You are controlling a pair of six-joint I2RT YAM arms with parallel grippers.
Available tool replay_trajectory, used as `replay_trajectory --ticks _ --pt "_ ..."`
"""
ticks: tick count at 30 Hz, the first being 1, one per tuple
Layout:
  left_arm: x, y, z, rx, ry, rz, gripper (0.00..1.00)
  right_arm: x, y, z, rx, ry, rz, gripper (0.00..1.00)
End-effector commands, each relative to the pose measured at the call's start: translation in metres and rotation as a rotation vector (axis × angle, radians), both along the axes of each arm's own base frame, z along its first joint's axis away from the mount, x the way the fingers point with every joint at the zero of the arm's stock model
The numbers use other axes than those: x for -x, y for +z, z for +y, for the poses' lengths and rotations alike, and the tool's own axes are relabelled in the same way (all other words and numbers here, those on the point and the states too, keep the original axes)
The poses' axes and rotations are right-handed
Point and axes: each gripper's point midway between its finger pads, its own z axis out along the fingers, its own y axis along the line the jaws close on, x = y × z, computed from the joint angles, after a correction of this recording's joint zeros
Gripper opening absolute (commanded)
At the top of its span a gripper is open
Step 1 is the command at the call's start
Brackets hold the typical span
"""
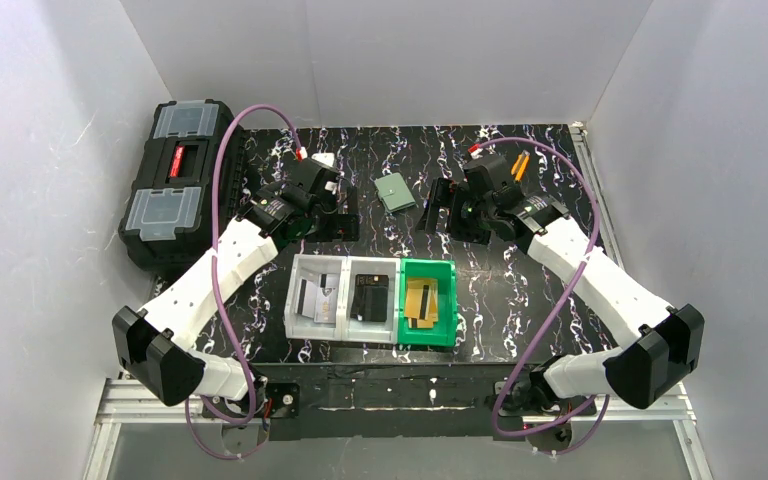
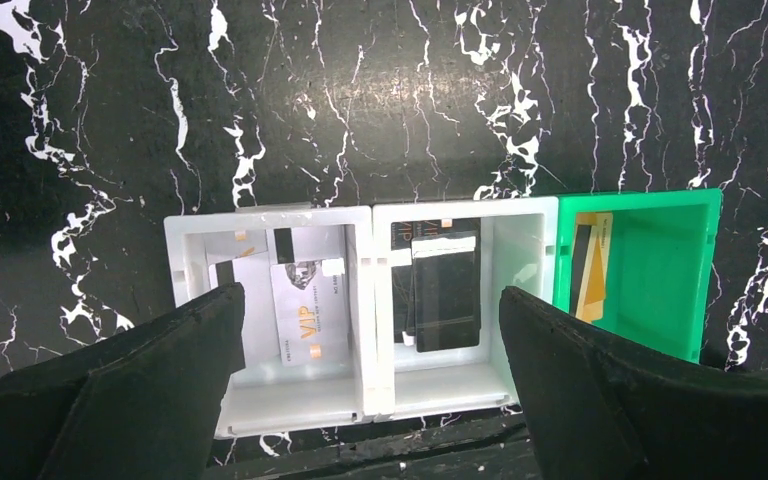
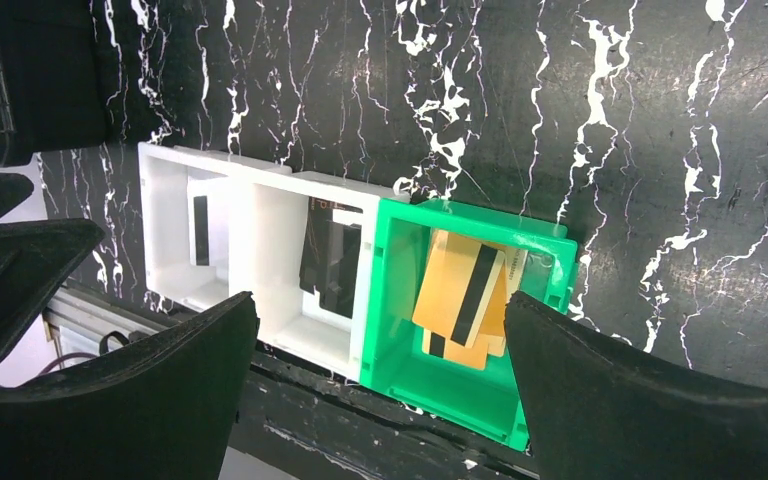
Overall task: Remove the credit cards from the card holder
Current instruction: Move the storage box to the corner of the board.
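The holder (image 1: 396, 192) lies shut near the far edge of the counter (image 1: 520, 280). The left pincer (image 2: 368, 295) and right pincer (image 3: 380, 300) are spread wide and hold nothing. Gold cards (image 3: 460, 290) lie in the green bin (image 3: 390, 280). More may be inside.

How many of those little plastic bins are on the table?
3, side by side at the near edge: left white bin, middle white bin, green bin on the right. None seems hidden.

Top view high over the table (image 1: 520, 290), looking down, wrist views nearer, seemingly facing back, all sharing the bins (image 1: 346, 262)
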Motion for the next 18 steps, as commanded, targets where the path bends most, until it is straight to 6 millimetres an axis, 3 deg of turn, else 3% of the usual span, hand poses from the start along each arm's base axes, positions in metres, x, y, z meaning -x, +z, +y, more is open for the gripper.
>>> replay_trajectory --ticks 1,13,18 --pt "0.002 0.013 0.008 -0.018 -0.002 -0.014 1.0 -0.01 0.02 0.0 -0.02 -0.013 -0.064 1.0" --pt "0.013 0.009 0.018 -0.034 0.001 0.021 0.99 -0.021 0.013 0.013 -0.034 0.004 -0.016 1.0" --pt "0.016 0.007 0.015 0.003 0.006 0.034 1.0 -0.016 -0.001 -0.001 0.026 -0.045 0.025 1.0"
